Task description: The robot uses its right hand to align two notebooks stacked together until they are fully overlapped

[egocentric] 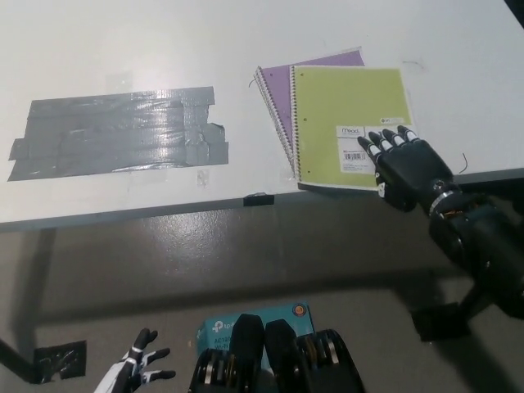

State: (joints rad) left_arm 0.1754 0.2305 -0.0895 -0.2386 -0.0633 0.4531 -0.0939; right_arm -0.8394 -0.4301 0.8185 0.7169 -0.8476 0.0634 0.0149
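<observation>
Partly aligned: green notebook [348, 115] askew over purple notebook [282, 86], right of centre; right hand [403, 164] pressing, fingers [385, 141] spread, holding nothing.

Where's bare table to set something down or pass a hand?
Bare: the white table behind the grey tape patch, and the strip between the tape and the purple notebook. Crowded: the right front edge, where the right hand presses on the green notebook. The left hand rests below the table.
</observation>
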